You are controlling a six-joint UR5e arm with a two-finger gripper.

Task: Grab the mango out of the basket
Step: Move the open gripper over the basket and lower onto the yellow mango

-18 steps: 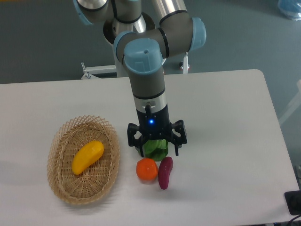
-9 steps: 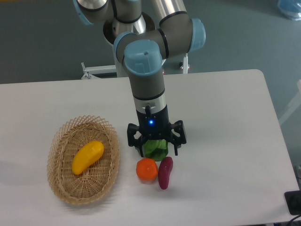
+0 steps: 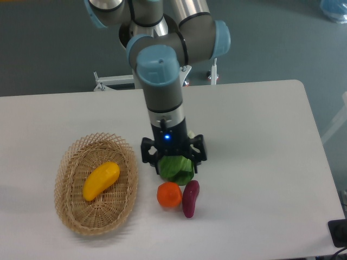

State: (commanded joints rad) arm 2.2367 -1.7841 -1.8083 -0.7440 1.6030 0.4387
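The mango, yellow-orange and elongated, lies inside the woven wicker basket at the left of the table. My gripper hangs to the right of the basket, outside it, with its jaws spread wide. It is just over a green leafy vegetable on the table and holds nothing. The mango is about a basket's width to the left of the gripper.
A round orange fruit and a dark purple oblong vegetable lie on the table just in front of the green vegetable. The arm's base stands at the far table edge. The table's right edge runs near a black object.
The gripper has shifted a little left and up, away from the green vegetable, which now shows more. The mango and basket have not moved.
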